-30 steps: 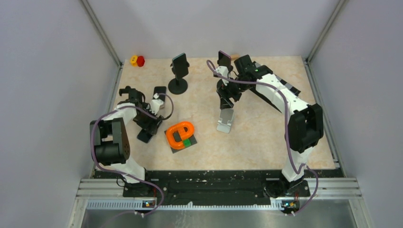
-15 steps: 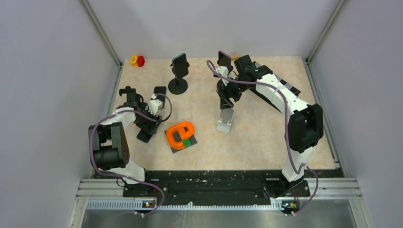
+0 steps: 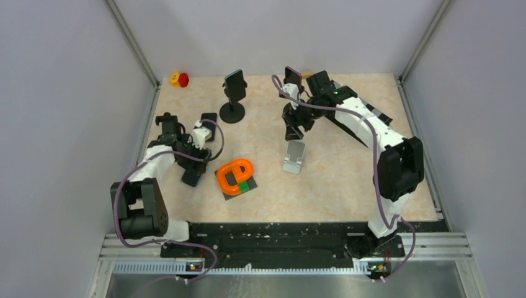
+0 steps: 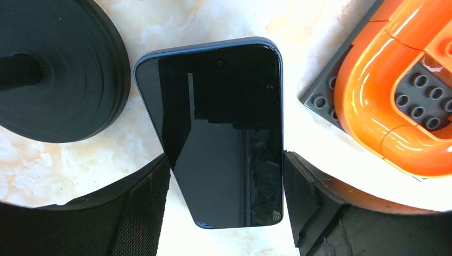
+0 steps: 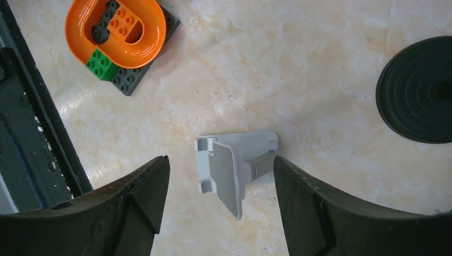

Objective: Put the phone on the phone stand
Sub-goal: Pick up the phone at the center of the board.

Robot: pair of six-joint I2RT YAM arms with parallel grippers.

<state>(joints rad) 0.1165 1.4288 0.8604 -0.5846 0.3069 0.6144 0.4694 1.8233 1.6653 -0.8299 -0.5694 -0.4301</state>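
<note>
The phone (image 4: pixel 224 133) is a dark slab with a black screen. It lies lengthwise between my left gripper's fingers. My left gripper (image 4: pixel 226 176) is shut on it, pads against both long edges near its close end. In the top view the phone (image 3: pixel 193 178) shows as a dark slab under the left gripper (image 3: pixel 190 172), left of the orange toy. The phone stand (image 3: pixel 294 156) is pale grey and sits mid-table. My right gripper (image 3: pixel 295 130) hovers over it, open. The stand (image 5: pixel 234 165) sits between the right gripper's (image 5: pixel 221 176) spread fingers, touching neither.
An orange ring toy on a grey studded plate (image 3: pixel 236 177) sits just right of the phone (image 4: pixel 394 96). A black holder on a round base (image 3: pixel 232 112) stands behind it, its base (image 4: pixel 53 69) near the phone's far end. Small red and yellow pieces (image 3: pixel 180 79) lie back left.
My left gripper's jaws have narrowed onto the phone, and the left arm has swung a little, turning the phone slightly. The right gripper has drawn back a bit from the stand.
</note>
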